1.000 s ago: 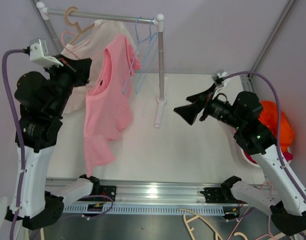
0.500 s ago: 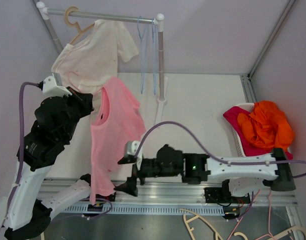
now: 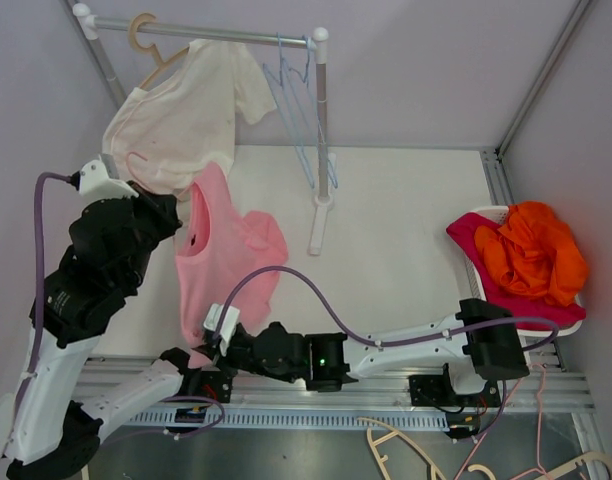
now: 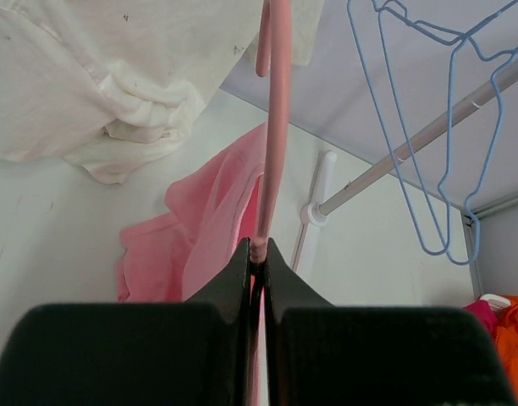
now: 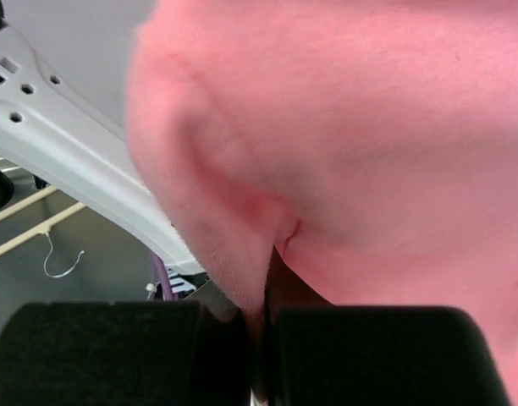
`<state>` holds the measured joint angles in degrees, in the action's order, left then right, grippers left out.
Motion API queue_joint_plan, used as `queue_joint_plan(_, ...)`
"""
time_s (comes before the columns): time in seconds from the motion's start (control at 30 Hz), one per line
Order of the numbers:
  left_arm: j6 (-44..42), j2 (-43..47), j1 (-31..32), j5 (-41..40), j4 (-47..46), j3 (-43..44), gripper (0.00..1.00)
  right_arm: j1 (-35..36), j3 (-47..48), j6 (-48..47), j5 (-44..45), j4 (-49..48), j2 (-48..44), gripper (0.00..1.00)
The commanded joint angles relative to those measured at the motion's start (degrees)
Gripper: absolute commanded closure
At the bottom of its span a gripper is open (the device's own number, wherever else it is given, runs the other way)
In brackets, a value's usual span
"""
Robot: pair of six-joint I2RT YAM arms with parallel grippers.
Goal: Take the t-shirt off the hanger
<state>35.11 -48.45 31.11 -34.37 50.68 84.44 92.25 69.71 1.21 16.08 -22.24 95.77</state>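
Note:
The pink t-shirt [image 3: 224,262] hangs crumpled from a pink hanger [image 4: 274,127], its lower part draped toward the table's near left. My left gripper [image 4: 259,251] is shut on the hanger's bar, with the hook rising above it; from above it sits at the shirt's collar [image 3: 169,215]. My right arm reaches low across the near edge. Its gripper [image 3: 202,354] is shut on the shirt's bottom hem. In the right wrist view, pink cloth [image 5: 344,144] fills the frame and is pinched between the jaws [image 5: 267,317].
A cream t-shirt [image 3: 178,108] hangs on a tan hanger from the rack rail [image 3: 211,33], close behind my left arm. Blue hangers [image 3: 304,110] dangle by the rack post [image 3: 321,150]. A basket [image 3: 506,300] of orange and red clothes sits at the right. Loose hangers [image 3: 416,450] lie below the rail.
My right arm swung from the right side down across the near edge to the left and shut on the shirt's hem. The left arm came down with the hanger, and the shirt bunched up.

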Motion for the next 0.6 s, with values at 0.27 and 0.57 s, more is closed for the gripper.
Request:
queue_joint_plan(0.27,-6.2,-19.5,-1.9,6.4,0.3,12.0,1.00,16.4,-4.2,5.6,11.0,4.7,-4.3,1.00)
queue_joint_plan(0.57,-9.0,-22.2,-5.1,23.6,17.4,30.5,1.00,11.2,-7.7,13.0,20.0,11.2,-4.4,1.00)
